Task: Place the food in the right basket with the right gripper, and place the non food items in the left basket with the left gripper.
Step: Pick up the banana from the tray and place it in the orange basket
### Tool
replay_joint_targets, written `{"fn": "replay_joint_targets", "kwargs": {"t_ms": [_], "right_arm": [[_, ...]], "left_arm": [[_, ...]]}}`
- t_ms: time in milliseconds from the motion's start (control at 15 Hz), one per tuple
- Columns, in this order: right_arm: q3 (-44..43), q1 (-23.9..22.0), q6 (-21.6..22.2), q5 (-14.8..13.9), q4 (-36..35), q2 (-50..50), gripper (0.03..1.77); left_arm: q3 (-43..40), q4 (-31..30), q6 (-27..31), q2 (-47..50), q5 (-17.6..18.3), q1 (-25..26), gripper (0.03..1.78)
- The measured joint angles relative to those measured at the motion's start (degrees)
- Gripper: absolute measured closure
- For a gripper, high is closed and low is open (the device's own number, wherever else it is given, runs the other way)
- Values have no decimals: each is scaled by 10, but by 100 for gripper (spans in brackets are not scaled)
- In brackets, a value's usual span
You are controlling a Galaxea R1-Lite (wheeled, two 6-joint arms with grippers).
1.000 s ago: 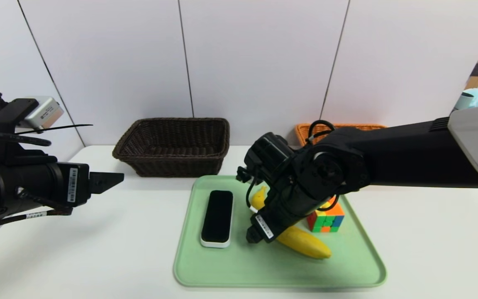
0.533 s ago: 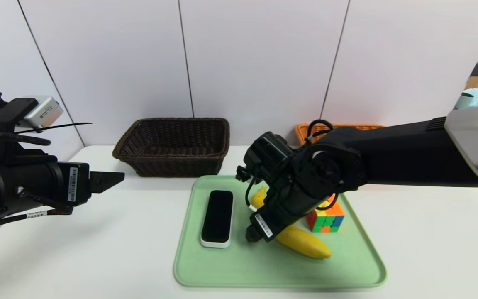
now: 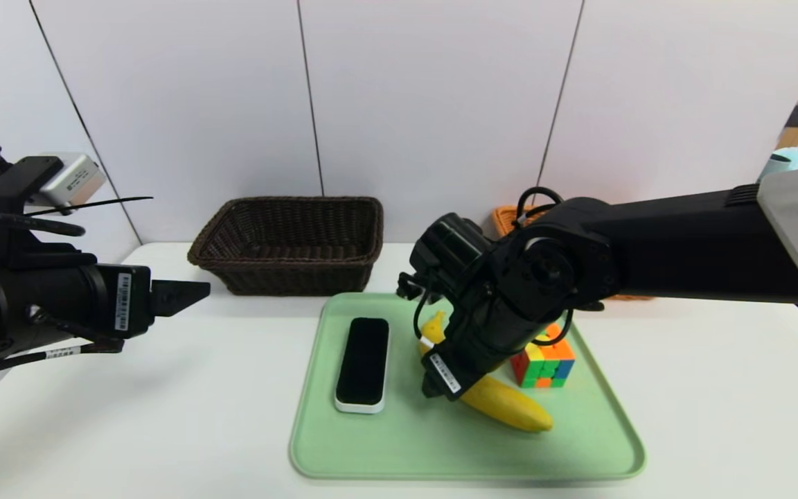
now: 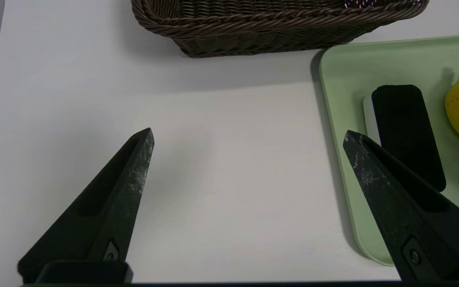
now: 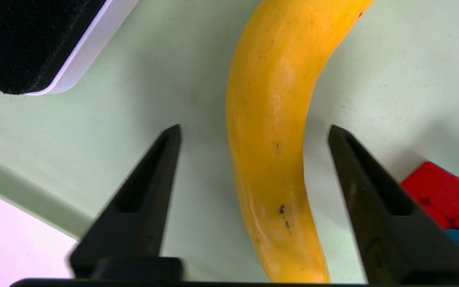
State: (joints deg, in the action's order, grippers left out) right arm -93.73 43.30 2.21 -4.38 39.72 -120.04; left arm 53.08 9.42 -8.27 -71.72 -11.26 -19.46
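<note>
Currently, head view: one dark basket (image 3: pixel 288 267), upper left of centre; one tan basket, (image 3: pixel 506 220) upper right; one banana, (image 3: pixel 506 404) one slab, (image 3: pixel 363 364) one cube (image 3: pixel 544 364) on one tray, (image 3: pixel 468 466) lower centre. Nothing sorted; three items left. Left wrist view: left claw (image 4: pixel 248 133) released, above desk (image 4: pixel 229 223). Right wrist view: right claw (image 5: pixel 254 129) unclenched, astride banana.

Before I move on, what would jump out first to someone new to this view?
Probably the long curved yellow banana on the pale green tray, lying between the open jaws of the right tool. Next, the small multicoloured puzzle cube on the same tray, right of the banana. Then the dark brown wicker basket behind the tray's left side, with the left tool open over the white table.
</note>
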Motion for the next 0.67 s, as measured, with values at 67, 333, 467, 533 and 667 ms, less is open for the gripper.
{"fn": "replay_joint_targets", "kwargs": {"t_ms": [67, 333, 467, 533, 667], "right_arm": [[0, 0, 0, 0, 0, 0, 75], [-1, 0, 1, 0, 1, -1, 135], [-1, 0, 2, -1, 1, -3, 136], [-1, 0, 2, 0, 1, -4, 136], [-3, 1, 3, 0, 1, -5, 136]], "left_arm": [[0, 0, 0, 0, 0, 0, 12], [1, 0, 0, 0, 0, 0, 12], [1, 0, 0, 0, 0, -1, 12], [1, 0, 0, 1, 0, -1, 12], [1, 0, -1, 1, 0, -1, 12]]}}
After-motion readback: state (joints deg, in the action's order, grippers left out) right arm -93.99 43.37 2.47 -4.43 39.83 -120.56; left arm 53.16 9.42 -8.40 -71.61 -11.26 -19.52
